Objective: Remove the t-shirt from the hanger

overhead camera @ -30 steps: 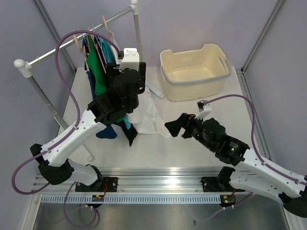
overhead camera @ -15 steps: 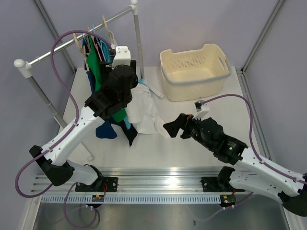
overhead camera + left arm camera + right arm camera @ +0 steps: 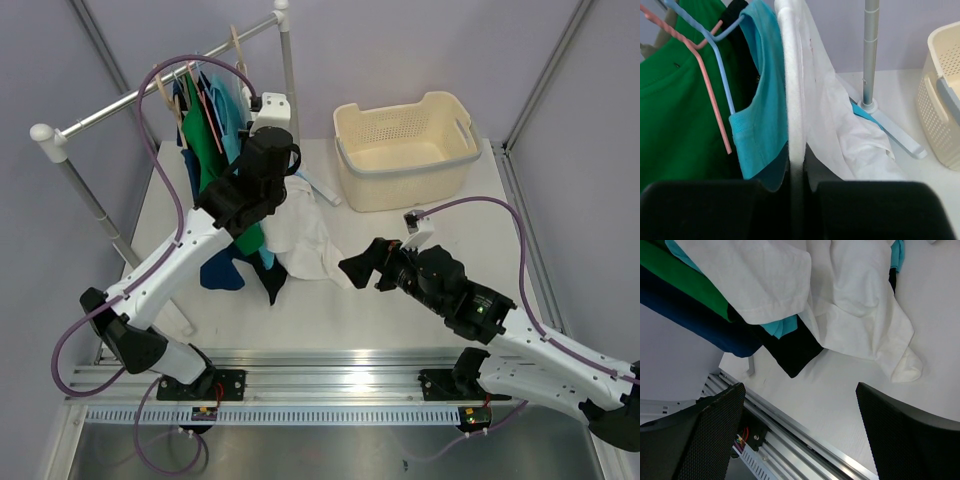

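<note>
White thin fabric: treat the t-shirt (image 3: 303, 232) as light, limp and liable to snag; it will not keep its shape when pulled.

At far left, the rail (image 3: 130, 100) carries a green shirt (image 3: 208, 140) and a teal shirt (image 3: 760, 100), which crowd the work. The left pincer (image 3: 797, 186) is closed almost fully on a white fold at the t-shirt's upper edge. The hanger beneath cannot be made out.

The garment hangs just beside the teal shirt and trails onto the smooth white counter (image 3: 330, 310). A second hold on its loose hem looks best. The right pincer (image 3: 799, 415) is spread wide near that hem and holds nothing. A cream basket (image 3: 400, 180) stands at the right rear, with bare counter between.
</note>
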`<state>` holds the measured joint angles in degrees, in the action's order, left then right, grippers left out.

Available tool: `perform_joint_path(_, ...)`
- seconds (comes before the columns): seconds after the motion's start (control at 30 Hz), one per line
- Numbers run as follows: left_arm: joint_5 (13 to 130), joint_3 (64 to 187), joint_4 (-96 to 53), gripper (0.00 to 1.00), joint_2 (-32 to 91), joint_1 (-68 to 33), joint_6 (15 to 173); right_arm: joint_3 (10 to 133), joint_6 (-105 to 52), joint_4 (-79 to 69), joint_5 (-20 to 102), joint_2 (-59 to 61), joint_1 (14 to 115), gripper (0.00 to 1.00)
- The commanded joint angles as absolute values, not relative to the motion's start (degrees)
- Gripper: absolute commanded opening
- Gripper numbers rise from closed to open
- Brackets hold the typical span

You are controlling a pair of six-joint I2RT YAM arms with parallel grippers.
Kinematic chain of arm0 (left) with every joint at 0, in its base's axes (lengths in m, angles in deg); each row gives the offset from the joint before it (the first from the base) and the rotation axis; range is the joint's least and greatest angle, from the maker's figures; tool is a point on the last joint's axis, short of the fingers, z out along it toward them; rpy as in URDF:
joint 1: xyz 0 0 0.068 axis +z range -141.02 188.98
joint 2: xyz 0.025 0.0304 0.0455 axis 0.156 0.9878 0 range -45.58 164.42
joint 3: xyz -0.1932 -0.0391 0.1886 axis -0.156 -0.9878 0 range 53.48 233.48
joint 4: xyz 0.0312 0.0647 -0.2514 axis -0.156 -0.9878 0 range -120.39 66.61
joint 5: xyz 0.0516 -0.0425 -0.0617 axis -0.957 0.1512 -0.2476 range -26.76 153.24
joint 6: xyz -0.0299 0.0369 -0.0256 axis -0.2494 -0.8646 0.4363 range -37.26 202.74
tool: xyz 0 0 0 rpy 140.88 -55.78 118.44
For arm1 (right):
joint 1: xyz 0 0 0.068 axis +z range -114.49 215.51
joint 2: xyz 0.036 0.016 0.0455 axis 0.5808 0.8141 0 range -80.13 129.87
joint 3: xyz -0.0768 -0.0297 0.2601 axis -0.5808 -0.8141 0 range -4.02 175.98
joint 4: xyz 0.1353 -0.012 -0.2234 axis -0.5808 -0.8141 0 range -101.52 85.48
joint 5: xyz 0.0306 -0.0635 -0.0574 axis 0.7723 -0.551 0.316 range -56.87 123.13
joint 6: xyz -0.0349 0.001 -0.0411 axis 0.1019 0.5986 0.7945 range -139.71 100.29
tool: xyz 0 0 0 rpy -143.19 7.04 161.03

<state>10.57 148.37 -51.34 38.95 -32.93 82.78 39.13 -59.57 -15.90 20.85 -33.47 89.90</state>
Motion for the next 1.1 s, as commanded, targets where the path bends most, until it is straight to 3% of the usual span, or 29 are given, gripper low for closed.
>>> perform_joint_path(0.0,7.5,153.8,-49.6,0.0,38.5,-34.2,79.1,41.1,-60.0,-14.0,22.1,-32.8,90.3,1.0)
perform_joint_path(0.27,5.5,163.0,-49.6,0.0,38.8,-38.8,72.7,41.6,-59.5,-14.6,22.0,-31.8,90.3,1.0)
perform_joint_path(0.47,-2.8,163.7,-49.6,0.0,38.4,-44.4,67.6,41.9,-59.4,-15.0,21.6,-32.0,90.3,0.99)
perform_joint_path(0.7,-11.5,158.5,-49.8,0.0,36.3,-52.1,65.0,40.2,-56.8,-12.1,24.2,-34.3,90.3,1.0)
perform_joint_path(1.07,-9.5,142.3,-50.6,0.0,24.5,-61.9,74.0,37.9,-51.4,-8.0,30.0,-38.0,90.3,0.99)
